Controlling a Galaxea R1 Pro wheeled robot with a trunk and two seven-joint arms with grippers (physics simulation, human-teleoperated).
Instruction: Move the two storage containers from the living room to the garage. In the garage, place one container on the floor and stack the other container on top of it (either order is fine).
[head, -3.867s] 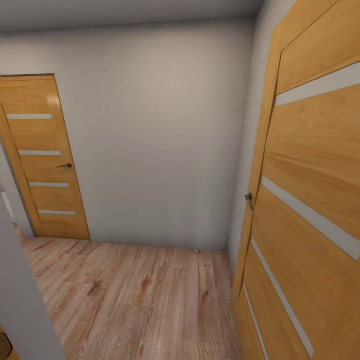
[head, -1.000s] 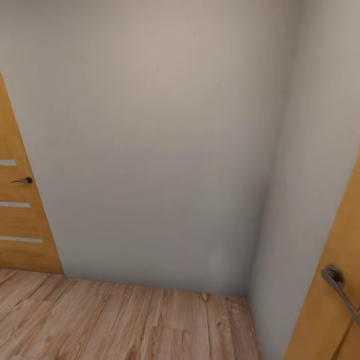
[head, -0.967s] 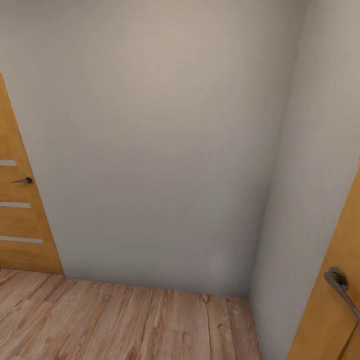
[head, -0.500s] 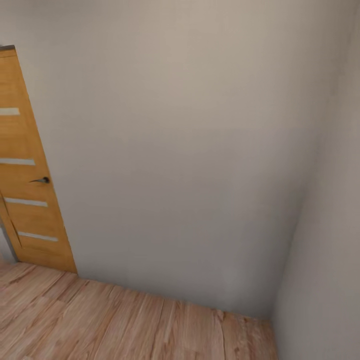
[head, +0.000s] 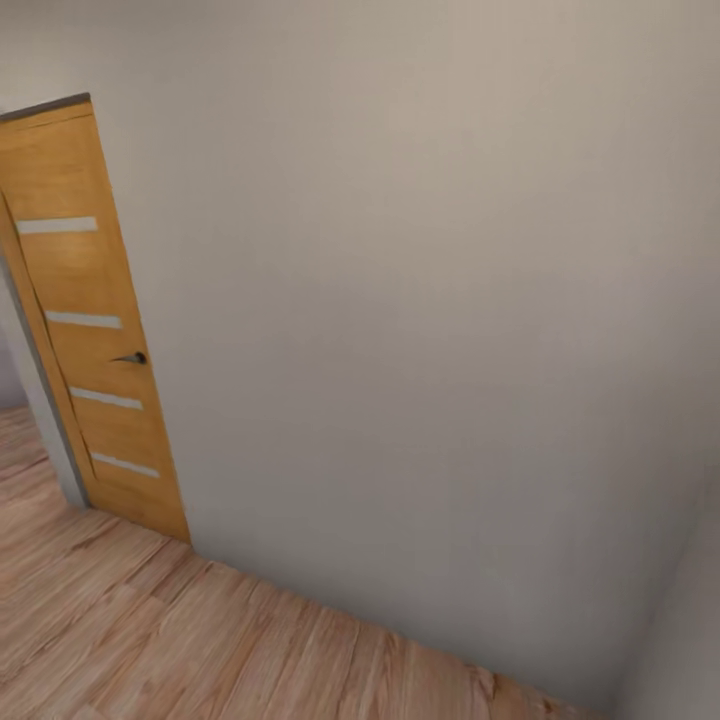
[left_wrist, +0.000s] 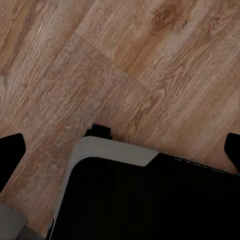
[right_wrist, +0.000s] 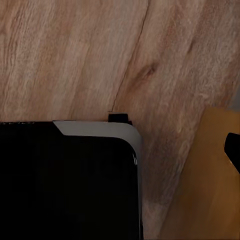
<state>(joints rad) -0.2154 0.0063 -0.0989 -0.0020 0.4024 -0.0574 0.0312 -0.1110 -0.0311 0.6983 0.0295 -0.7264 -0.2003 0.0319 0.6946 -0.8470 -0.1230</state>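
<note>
The two storage containers are out of view, and so is the garage floor. In the left wrist view my left gripper (left_wrist: 120, 150) is open: its black fingertips (left_wrist: 11, 152) stand at opposite edges of the picture with nothing between them, above my base's grey-edged black body (left_wrist: 150, 200) and light wood planks. In the right wrist view one black fingertip (right_wrist: 233, 149) of my right gripper (right_wrist: 120, 150) shows at the frame's edge, spread wide and holding nothing.
A plain pale grey wall (head: 420, 300) stands close ahead in the head view. An orange-wood door (head: 90, 330) with pale stripes and a dark handle (head: 132, 357) is at the left. Light wood-plank floor (head: 180, 640) runs below. An orange-wood panel (right_wrist: 205, 195) lies close beside my base.
The head view has swung left. The left door has come further into view, and the right door with its handle has left the picture. This is the camera's motion.
</note>
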